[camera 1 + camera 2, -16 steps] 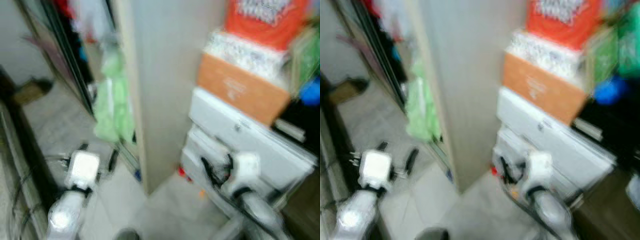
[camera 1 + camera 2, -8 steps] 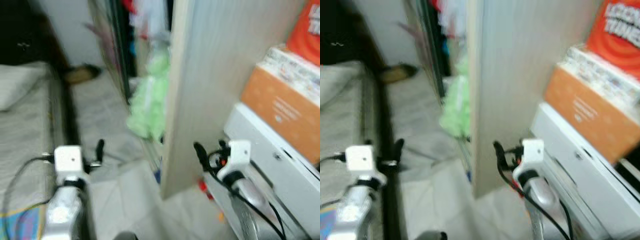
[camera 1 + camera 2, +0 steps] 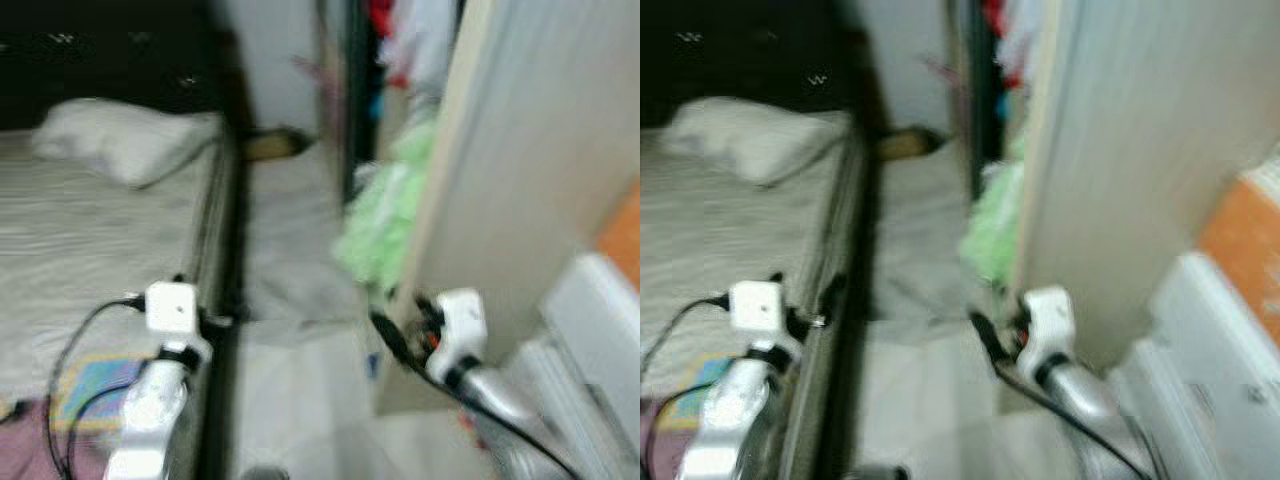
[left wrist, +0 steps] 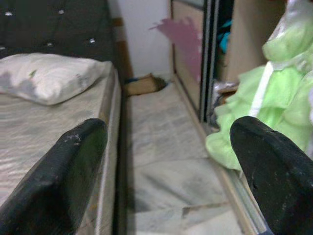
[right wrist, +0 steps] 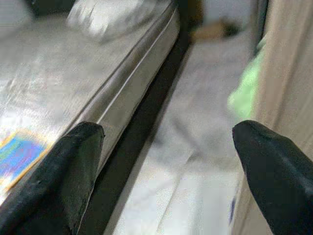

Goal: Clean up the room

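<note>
Both the left pincer and right pincer gape empty; walking on, an arm could clip the bed or wardrobe panel.

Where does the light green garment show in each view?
Left eye: the light green garment hangs at centre right, by the wardrobe panel.
Right eye: just right of centre.
Left wrist: beside one finger, at the picture's edge.
Right wrist: a blurred green patch against the panel.
Shared landmark: the bed.
</note>
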Available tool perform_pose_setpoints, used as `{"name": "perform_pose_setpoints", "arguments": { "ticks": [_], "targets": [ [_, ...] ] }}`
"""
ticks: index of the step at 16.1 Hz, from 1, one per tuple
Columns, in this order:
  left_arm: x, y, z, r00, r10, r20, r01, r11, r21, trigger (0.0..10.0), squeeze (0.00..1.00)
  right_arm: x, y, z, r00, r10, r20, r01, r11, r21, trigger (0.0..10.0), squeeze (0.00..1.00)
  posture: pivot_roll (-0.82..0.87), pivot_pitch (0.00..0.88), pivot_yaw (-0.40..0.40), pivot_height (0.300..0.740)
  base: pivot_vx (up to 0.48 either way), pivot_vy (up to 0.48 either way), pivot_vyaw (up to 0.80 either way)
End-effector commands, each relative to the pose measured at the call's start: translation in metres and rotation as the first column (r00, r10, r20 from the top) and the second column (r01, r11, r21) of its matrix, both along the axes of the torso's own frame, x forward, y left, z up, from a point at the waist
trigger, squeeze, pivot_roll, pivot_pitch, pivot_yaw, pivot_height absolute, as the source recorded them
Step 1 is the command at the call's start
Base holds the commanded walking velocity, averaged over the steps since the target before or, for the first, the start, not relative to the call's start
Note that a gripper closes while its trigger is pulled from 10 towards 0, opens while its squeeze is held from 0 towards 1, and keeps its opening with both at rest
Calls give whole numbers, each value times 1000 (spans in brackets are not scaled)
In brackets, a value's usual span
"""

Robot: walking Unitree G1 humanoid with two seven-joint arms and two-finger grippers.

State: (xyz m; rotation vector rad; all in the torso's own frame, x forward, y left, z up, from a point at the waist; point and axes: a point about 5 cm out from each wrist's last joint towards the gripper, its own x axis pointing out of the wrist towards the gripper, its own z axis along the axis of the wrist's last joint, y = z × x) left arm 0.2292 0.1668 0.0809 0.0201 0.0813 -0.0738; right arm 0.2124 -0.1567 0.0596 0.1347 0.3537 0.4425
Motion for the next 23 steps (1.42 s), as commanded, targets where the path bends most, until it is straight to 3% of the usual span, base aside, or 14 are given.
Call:
{"name": "perform_pose_setpoints", "arguments": {
  "ticks": [1,3,4,7,9,10,13,23],
  "targets": [
    [2,6,2,1000,19,4,-19,1000,23,10000,0,-1,13,8,993,120,14,-121,991,54,10000,0,-61,0,12,740,0,0,800],
    [5,6,4,1000,23,10,-23,1000,19,10000,0,-8,12,7,974,225,-24,-222,972,75,10000,0,-65,6,10,740,0,0,800],
    [5,5,5,1000,23,14,-23,999,23,10000,0,-4,9,8,973,230,-11,-229,973,34,10000,0,-65,12,12,740,0,0,800],
    [1,2,-5,999,27,-27,-27,1000,-5,10000,0,7,16,15,980,195,37,-197,979,58,10000,0,-85,15,34,740,0,0,800],
    [4,-8,-11,999,-14,-46,13,1000,-10,10000,0,18,18,21,989,109,105,-113,993,32,10000,0,-85,14,35,740,0,0,800],
    [8,-8,-5,1000,-4,-17,4,1000,13,10000,0,26,17,30,984,36,177,-41,999,27,10000,0,-81,10,38,740,0,0,800],
    [13,1,3,997,77,28,-79,994,81,10000,0,38,4,39,967,-110,231,111,994,8,10000,0,-61,9,24,740,0,0,800],
    [25,-5,13,994,56,89,-66,991,115,10000,0,49,16,41,953,-98,288,106,994,-10,10000,0,-42,17,12,740,0,0,800]
  ]
}}
